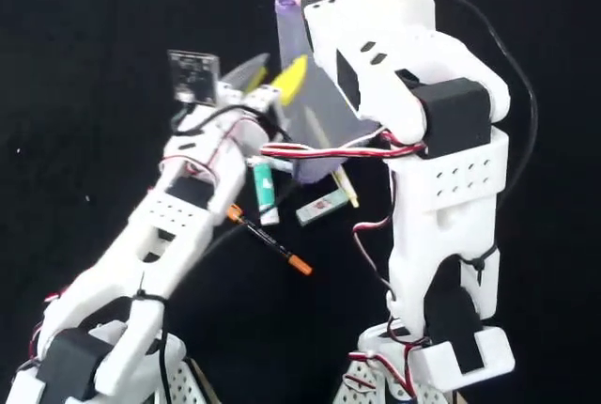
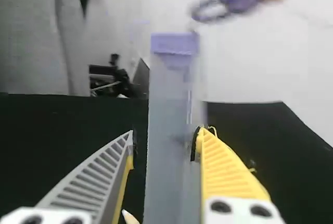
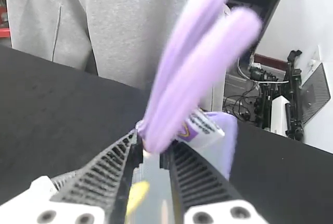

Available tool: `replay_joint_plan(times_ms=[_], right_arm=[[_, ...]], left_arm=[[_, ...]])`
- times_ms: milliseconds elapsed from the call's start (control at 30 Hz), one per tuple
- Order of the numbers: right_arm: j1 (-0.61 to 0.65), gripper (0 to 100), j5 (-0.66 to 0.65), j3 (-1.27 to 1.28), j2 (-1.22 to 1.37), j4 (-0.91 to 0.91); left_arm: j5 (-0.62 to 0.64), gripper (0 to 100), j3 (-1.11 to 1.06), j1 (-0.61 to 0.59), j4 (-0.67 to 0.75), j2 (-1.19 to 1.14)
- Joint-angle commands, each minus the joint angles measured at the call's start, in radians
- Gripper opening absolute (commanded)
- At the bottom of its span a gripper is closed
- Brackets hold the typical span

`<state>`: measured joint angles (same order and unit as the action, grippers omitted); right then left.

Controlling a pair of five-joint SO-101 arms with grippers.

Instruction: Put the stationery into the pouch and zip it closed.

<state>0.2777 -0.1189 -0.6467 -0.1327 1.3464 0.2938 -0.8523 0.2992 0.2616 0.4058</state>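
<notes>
- Four pieces of stationery lie nearest, on the black tablecloth [image 1: 94, 141] under the arms:
  - a thin black marker [image 1: 270, 240] with orange ends
  - a green-and-white tube [image 1: 266, 190] (a glue stick, by my guess)
  - a small teal block eraser [image 1: 322, 207]
  - a pale wooden pencil [image 1: 347, 190], whose upper end runs under the hanging pouch
  - All four are outside the pouch, so the filling looks not yet done.
- Next comes the left gripper [image 2: 165, 131], raised off the table.
  - Its jaws are part open and straddle the pouch's side edge.
  - The yellow ribbed finger lies against the sheet, while the grey ribbed one stands just off the other face with a thin dark gap.
  - It has no firm hold of anything.
  - I judge it is set there to steady the limp sheet, or to be ready to grip it.
- Beyond that, the pouch [image 1: 324, 113] hangs tilted in the air between the two grippers, above the loose stationery.
  - It is flat, soft, translucent grey-lilac plastic, slack enough to sag.
  - A denser lilac tab [image 2: 174, 44] sits at its upper end.
- Farthest and highest is the right gripper [image 3: 153, 143].
  - Its black ribbed jaws are drawn nearly together and pinch the foot of the strap loop [image 3: 203, 62].
  - This hold seems to carry the pouch's weight, letting it dangle where the other arm can reach it.
  - The loop is a smooth lilac band doubled into a long narrow oval, and it stands up past the fingertips.
</notes>
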Motion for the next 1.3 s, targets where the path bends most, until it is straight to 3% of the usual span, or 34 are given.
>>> replay_joint_plan(times_ms=[0,233,500,667,967,1100,1267], right_arm=[[-0.021,1.1,-0.006,-0.093,-0.044,0.043],[-0.023,1.1,-0.014,-0.150,-0.042,0.187],[-0.021,1.1,-0.040,-0.099,-0.035,0.187],[-0.015,1.1,-0.040,-0.097,-0.035,0.193],[0.130,1.1,-0.117,-0.028,-0.041,0.281],[0.141,1.1,-0.124,-0.024,-0.042,0.344],[0.141,1.1,-0.120,-0.018,-0.048,0.420]], left_arm=[[0.011,19,-0.002,-0.110,0.020,0.005],[0.011,20,-0.056,-0.211,0.021,0.008],[0.015,19,-0.104,-0.294,0.020,0.029],[0.017,19,-0.150,-0.409,0.014,0.138],[0.015,19,-0.364,-0.516,0.014,0.451],[0.017,19,-0.443,-0.618,0.012,0.578],[0.017,19,-0.536,-0.645,0.012,0.647]])
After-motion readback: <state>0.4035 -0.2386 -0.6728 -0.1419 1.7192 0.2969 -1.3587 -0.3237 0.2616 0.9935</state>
